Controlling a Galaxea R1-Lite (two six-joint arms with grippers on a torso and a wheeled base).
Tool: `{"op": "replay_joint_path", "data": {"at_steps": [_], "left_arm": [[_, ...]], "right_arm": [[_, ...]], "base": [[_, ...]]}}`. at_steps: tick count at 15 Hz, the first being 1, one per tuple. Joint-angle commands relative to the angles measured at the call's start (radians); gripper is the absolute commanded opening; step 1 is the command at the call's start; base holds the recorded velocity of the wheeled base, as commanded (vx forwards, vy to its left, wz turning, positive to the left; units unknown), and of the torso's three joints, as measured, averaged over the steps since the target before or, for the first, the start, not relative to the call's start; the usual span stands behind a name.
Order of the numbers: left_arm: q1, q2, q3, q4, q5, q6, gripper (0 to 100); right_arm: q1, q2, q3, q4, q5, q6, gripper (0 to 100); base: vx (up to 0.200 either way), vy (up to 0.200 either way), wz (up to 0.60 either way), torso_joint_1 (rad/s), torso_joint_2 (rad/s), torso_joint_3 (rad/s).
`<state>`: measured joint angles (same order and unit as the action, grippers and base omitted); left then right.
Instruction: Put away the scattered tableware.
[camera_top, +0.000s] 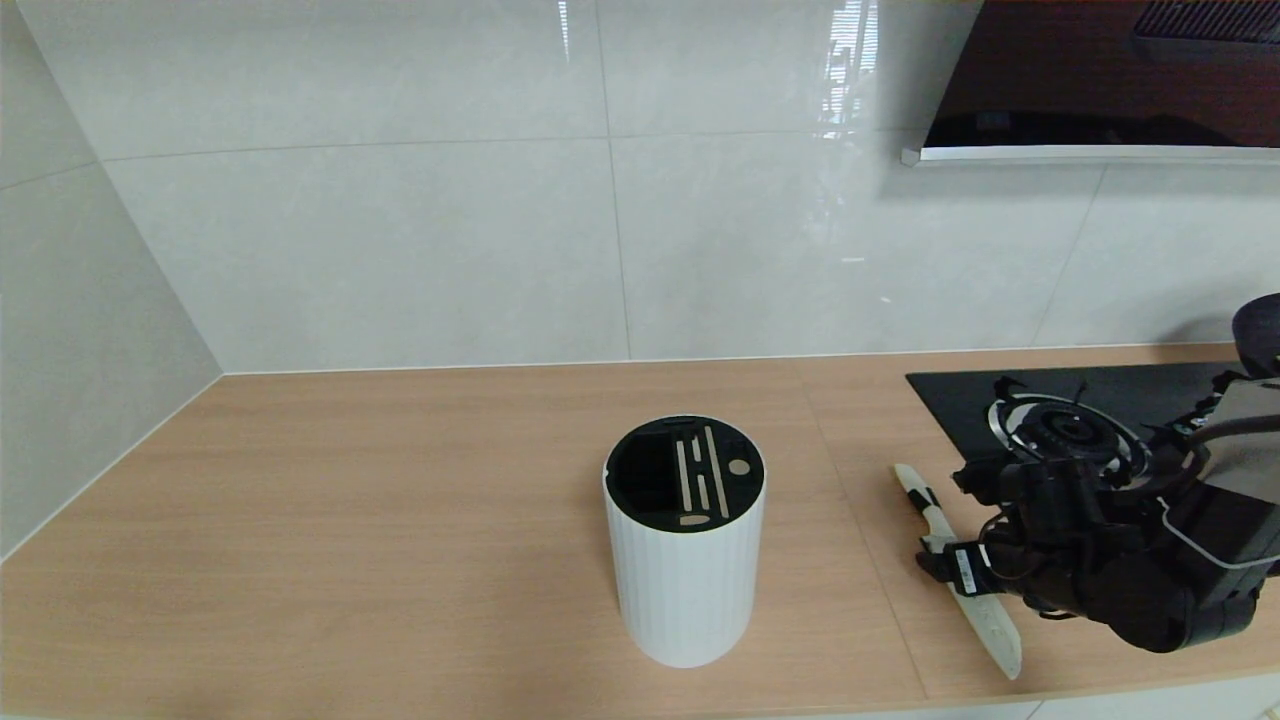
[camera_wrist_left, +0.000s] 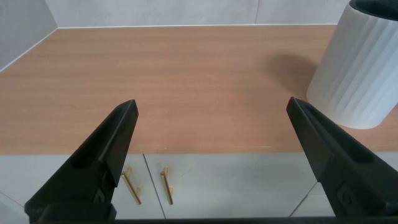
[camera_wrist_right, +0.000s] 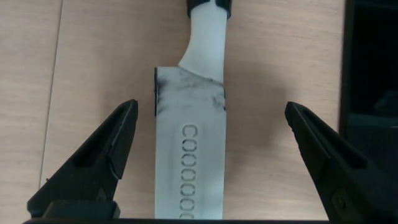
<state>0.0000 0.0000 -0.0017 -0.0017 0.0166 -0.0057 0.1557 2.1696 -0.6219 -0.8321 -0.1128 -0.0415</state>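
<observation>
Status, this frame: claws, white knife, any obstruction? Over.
Both open: left claw over the wooden countertop edge, right claw astride the white-bladed knife. Knife flat on countertop, ungripped. White ribbed cylindrical holder upright to its left; nothing between.

A light wood-grain counter (camera_top: 400, 520) runs across the kitchen, meeting a back wall (camera_top: 400, 250) of large glossy pale-grey tiles. A second tiled wall (camera_top: 60, 350) closes the corner on the left. At the right end a black glass gas hob (camera_top: 960, 395) is set into the counter, with a round burner (camera_top: 1065, 430) under a metal pan support. Above it hangs a dark slanted range hood (camera_top: 1100, 80) with a silver lower edge. Bright light reflects (camera_top: 850, 60) off the upper tiles. Below the counter's front edge are white cabinet doors (camera_wrist_left: 217, 186) with slim gold handles (camera_wrist_left: 166, 185).
</observation>
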Motion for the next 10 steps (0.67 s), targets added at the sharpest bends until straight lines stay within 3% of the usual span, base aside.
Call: {"op": "replay_joint_path", "data": {"at_steps": [1,10], "left_arm": [[0.0,0.002,0.0,0.0,0.0,0.0,100],[0.0,0.002,0.0,0.0,0.0,0.0,100]], "right_arm": [[0.007,0.004,-0.002,-0.007,-0.001,0.0,100],[0.011,0.015,-0.002,-0.024,0.062,0.035,100]], "base": [[0.0,0.0,0.0,0.0,0.0,0.0],[0.0,0.0,0.0,0.0,0.0,0.0]]}}
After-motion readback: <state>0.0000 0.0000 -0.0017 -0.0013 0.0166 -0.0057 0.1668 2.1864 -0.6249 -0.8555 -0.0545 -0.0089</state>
